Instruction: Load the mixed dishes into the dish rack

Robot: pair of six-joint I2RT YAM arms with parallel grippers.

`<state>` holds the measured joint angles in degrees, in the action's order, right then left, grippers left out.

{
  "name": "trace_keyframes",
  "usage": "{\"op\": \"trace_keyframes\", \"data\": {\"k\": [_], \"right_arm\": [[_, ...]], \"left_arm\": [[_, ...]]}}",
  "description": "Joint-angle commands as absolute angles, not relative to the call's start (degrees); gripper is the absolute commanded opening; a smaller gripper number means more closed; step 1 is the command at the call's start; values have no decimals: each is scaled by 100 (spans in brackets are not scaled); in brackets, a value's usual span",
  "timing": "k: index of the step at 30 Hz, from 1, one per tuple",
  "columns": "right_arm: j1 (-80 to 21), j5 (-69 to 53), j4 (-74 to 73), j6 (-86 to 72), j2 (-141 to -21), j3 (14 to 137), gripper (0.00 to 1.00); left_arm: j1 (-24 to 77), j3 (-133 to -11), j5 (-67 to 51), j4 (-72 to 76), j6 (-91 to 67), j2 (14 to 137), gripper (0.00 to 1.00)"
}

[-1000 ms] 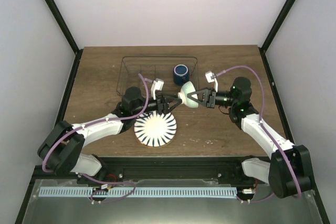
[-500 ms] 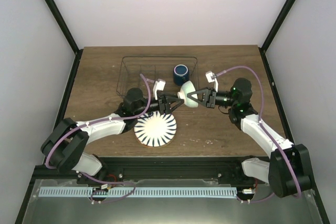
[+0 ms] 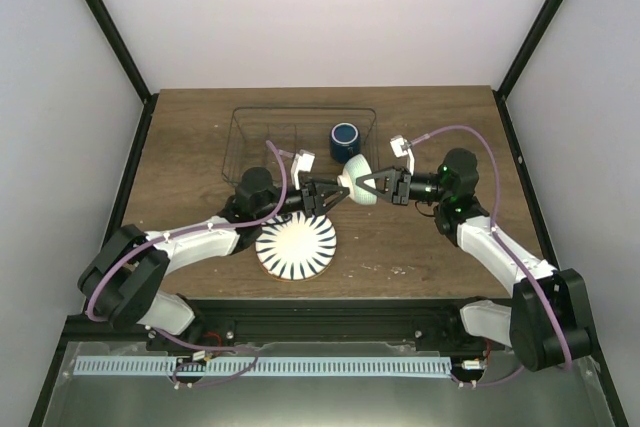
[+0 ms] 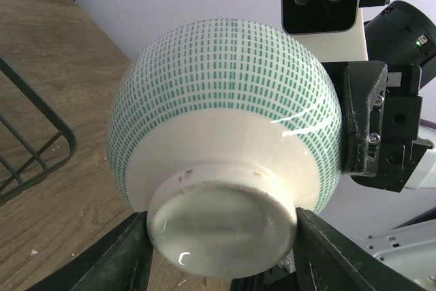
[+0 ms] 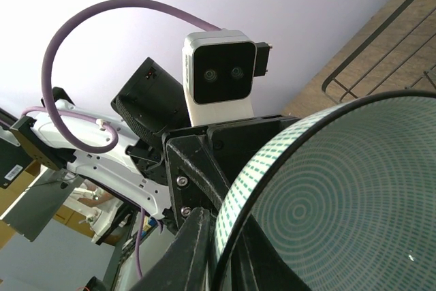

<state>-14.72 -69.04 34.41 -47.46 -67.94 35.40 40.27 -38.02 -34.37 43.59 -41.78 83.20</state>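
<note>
Right gripper [image 3: 372,185]: fingers [image 5: 187,250] pinching the rim of the small pale mint-green bowl [image 4: 225,120], held on its side off the table [image 3: 420,247], just beside the dish rack's [image 3: 300,110] near right corner. Left gripper [image 3: 330,194]: fingers [image 4: 129,257] spread either side of the bowl's foot ring, grip not discernible. Dark blue mug [image 3: 345,139] in the rack's right end; white plate with dark blue radial stripes [image 3: 295,247] on the table near the arm bases.

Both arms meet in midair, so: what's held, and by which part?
The bowl: right gripper pinches its rim; left gripper brackets its foot, contact unclear.
</note>
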Motion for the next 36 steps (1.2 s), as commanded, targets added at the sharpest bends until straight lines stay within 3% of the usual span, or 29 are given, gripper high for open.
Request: {"op": "trace_keyframes", "data": {"k": [1, 27, 33, 36], "right_arm": [[-1512, -6913, 3768, -4710, -6794, 3543, 3], [-1521, -6913, 3724, -4549, -7050, 3407, 6], [-1525, -6848, 3433, -4329, -7090, 3435, 25], [-1521, -6780, 3147, -4111, -7082, 3499, 28]], "left_arm": [[4066, -3920, -3511, 4584, -4140, 8332, 56], [4068, -3770, -3403, 5196, -4288, 8560, 16], [4063, -3743, -3336, 5193, -4306, 8562, 11], [4061, -3751, -3312, 5150, -4291, 8539, 9]]}}
